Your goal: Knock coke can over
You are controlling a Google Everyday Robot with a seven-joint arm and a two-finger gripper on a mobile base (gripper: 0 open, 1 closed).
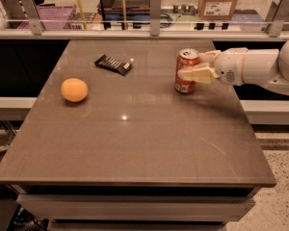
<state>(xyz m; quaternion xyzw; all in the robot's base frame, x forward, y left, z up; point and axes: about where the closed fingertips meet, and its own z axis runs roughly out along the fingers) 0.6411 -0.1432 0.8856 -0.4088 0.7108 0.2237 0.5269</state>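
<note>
The coke can point(186, 72), red-orange with a silver top, stands upright on the brown table point(135, 148) at its right rear. My gripper point(194, 65) reaches in from the right on a white arm and is partly closed. The can's right side sits between the fingers. The near finger point(196, 74) lies across the can's front at mid height, touching or nearly touching it. The far finger point(210, 56) is behind the can's upper right. The can's right part is hidden by the fingers.
An orange point(74, 89) lies at the table's left. A dark snack packet point(113, 64) lies at the rear middle. A railing with posts point(155, 8) and shelves with boxes stand behind the table. The table's right edge is just below my arm.
</note>
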